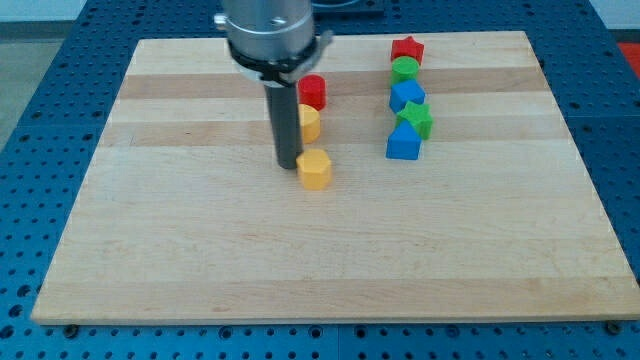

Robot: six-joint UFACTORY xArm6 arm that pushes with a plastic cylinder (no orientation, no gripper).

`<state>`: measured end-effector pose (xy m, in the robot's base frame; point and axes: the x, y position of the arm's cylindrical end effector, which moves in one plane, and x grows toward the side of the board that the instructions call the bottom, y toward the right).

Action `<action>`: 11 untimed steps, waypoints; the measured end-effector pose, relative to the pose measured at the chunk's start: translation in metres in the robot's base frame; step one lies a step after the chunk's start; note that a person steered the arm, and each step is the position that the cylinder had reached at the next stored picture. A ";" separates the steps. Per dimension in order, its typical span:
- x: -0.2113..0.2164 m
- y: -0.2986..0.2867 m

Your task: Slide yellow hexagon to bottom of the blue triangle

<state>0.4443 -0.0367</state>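
My tip (288,165) rests on the wooden board (200,260), just left of the yellow hexagon (314,170) and touching or almost touching its left side. The arm ends in a bare rod, so it has no fingers to open or close and it holds nothing.

Just beyond the hexagon sits another yellow block (310,123), partly hidden by the rod, and a red cylinder (313,91) lies beyond that.

To the right, well apart from the hexagon, 5 blocks stand in a line running from far to near: a red star (407,49), a green cylinder (404,69), a blue block (406,95), a green star (415,119) and the blue triangle (402,143), which is nearest.
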 end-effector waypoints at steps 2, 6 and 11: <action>0.002 0.002; 0.034 0.018; 0.008 0.075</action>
